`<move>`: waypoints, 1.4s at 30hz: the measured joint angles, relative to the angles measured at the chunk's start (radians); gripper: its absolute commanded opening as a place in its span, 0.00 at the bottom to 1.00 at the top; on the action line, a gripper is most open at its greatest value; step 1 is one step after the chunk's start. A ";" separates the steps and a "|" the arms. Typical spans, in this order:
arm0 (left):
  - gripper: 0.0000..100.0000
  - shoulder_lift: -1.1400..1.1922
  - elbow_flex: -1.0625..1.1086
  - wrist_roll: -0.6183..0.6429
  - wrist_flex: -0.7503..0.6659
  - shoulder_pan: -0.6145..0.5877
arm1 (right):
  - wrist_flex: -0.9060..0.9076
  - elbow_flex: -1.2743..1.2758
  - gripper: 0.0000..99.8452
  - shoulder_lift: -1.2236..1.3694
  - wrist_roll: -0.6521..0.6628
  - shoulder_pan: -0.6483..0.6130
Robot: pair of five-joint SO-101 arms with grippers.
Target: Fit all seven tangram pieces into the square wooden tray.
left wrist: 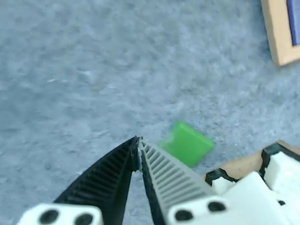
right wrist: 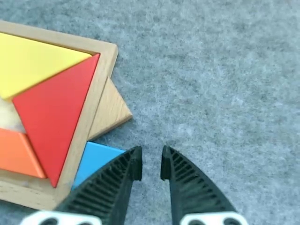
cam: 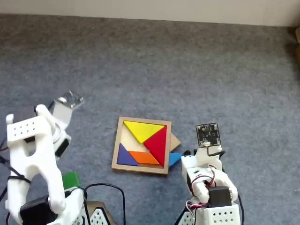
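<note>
The square wooden tray point(cam: 116, 152) lies mid-table and holds a yellow triangle point(cam: 142, 129), a red triangle point(cam: 159, 142), an orange piece point(cam: 144, 157) and a purple triangle point(cam: 124, 155). A wood-coloured piece point(right wrist: 111, 110) and a light blue piece point(right wrist: 97, 160) stick out along the tray's edge point(right wrist: 99, 96), on the right arm's side. My right gripper point(right wrist: 150, 162) hovers just beside the light blue piece, open by a narrow gap and holding nothing. A green piece point(left wrist: 186, 143) lies on the carpet just beyond my shut, empty left gripper point(left wrist: 138, 143).
Grey carpet covers the table. The green piece point(cam: 71, 179) sits close to the left arm's base, with cables point(cam: 105, 187) running nearby. A tray corner point(left wrist: 280, 33) appears in the left wrist view. Open carpet stretches beyond the tray.
</note>
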 measured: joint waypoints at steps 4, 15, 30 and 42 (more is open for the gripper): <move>0.06 0.000 0.110 -0.057 -0.080 -0.003 | 0.000 0.000 0.08 0.000 0.000 0.000; 0.19 -0.009 0.288 -0.104 -0.275 -0.003 | 0.000 0.000 0.08 0.000 0.000 0.000; 0.19 -0.002 0.393 -0.107 -0.683 -0.003 | 0.000 0.000 0.08 0.000 0.000 0.000; 0.19 0.000 0.075 -0.126 -0.339 -0.135 | 0.000 0.000 0.08 0.000 0.000 0.000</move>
